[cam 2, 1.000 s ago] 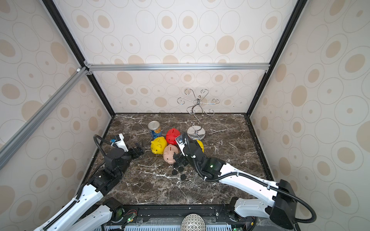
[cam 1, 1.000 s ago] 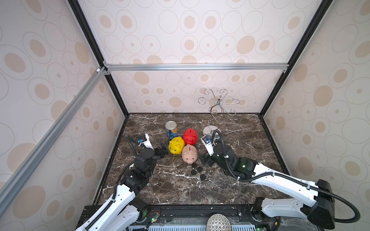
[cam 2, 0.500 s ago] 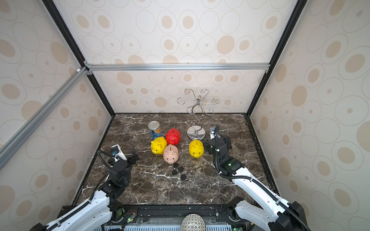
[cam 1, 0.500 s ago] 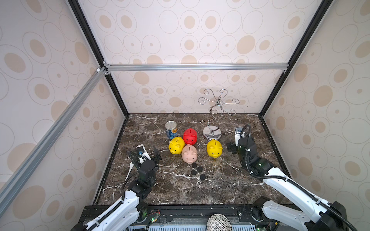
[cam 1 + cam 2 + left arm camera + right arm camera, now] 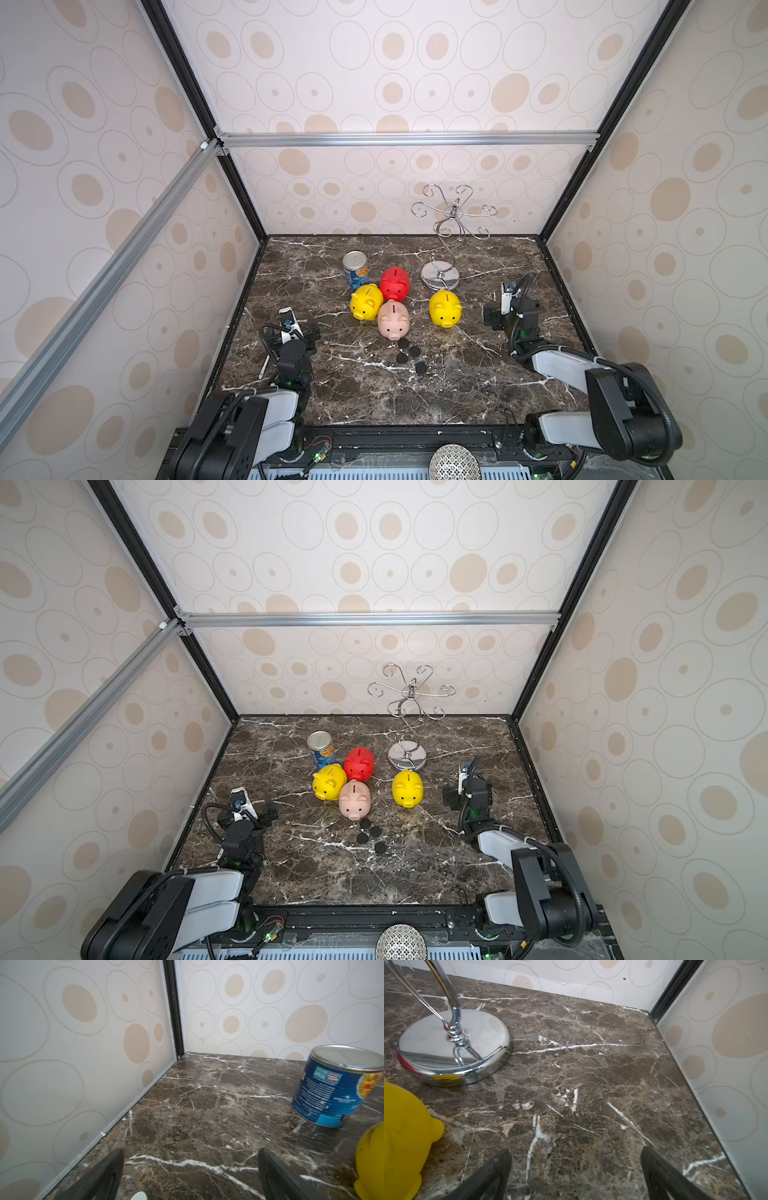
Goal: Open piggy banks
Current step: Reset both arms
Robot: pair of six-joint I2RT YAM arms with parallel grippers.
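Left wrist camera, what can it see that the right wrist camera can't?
Only the left wrist view shows the blue tin can and a bit of the yellow piggy bank near it. Only the right wrist view shows the shiny stand base and part of the other yellow piggy bank. Both show the brown marble table, the spotted walls, and an open gripper holding nothing: the left gripper in its own view, the right gripper in its own.
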